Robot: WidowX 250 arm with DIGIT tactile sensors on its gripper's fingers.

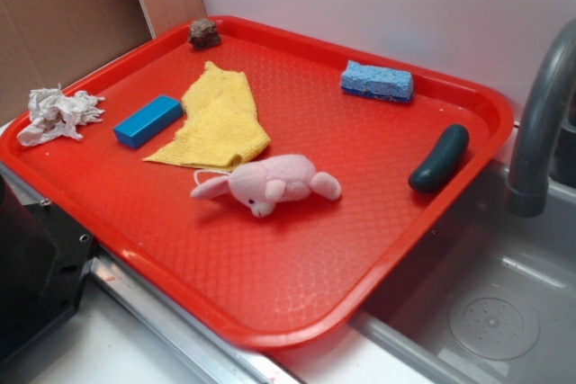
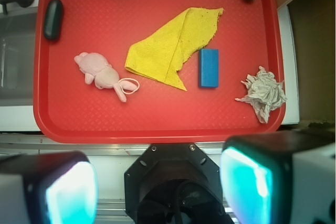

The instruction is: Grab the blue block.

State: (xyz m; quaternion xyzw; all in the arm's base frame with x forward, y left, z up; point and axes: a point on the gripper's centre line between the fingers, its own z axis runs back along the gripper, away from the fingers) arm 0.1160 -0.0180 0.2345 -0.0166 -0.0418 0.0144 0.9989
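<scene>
The blue block (image 1: 148,120) lies flat on the red tray (image 1: 297,285) near its left side, just left of a yellow cloth (image 1: 219,119). In the wrist view the blue block (image 2: 208,67) lies right of the cloth (image 2: 173,45). My gripper (image 2: 157,187) hangs high above the tray's near edge, well clear of the block. Its two fingers (image 2: 252,187) stand wide apart with nothing between them. The gripper does not show in the exterior view.
On the tray lie a pink plush toy (image 1: 270,183), a pale blue sponge (image 1: 377,81), a dark green pickle (image 1: 439,158), a crumpled paper ball (image 1: 56,113) and a brown lump (image 1: 203,33). A grey faucet (image 1: 540,123) and sink (image 1: 486,312) stand right.
</scene>
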